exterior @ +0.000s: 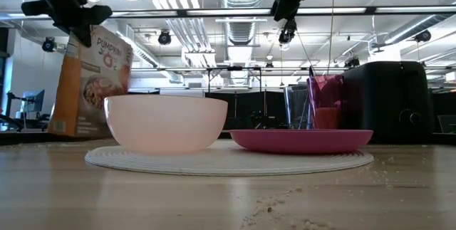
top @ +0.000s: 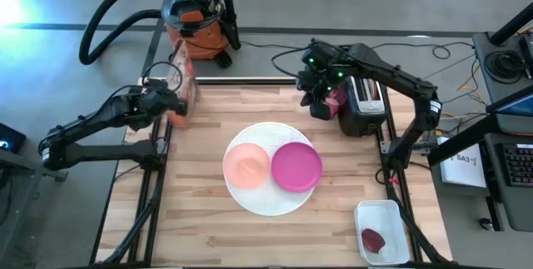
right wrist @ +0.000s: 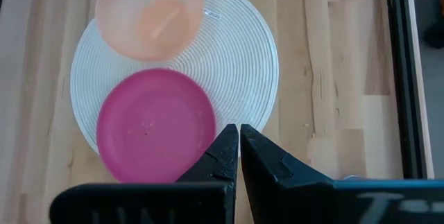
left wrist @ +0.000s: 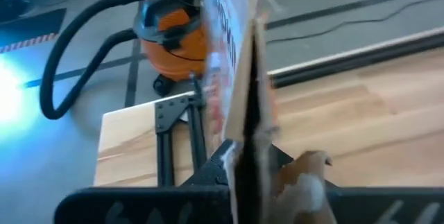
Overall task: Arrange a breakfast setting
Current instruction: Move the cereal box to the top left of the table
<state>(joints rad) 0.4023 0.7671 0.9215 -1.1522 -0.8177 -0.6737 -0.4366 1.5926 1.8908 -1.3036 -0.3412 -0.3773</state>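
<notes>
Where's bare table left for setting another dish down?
Bare wood runs along the near edge in front of the large white round placemat, and left of it. The far right corner is crowded: toaster, translucent pink cup, right gripper.

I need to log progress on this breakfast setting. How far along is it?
Done: the pale pink bowl and magenta plate sit on the large white placemat. In hand: the left gripper is shut on the cereal box. Left: the pink cup and clear glass stand by the toaster, near the shut right gripper.
</notes>
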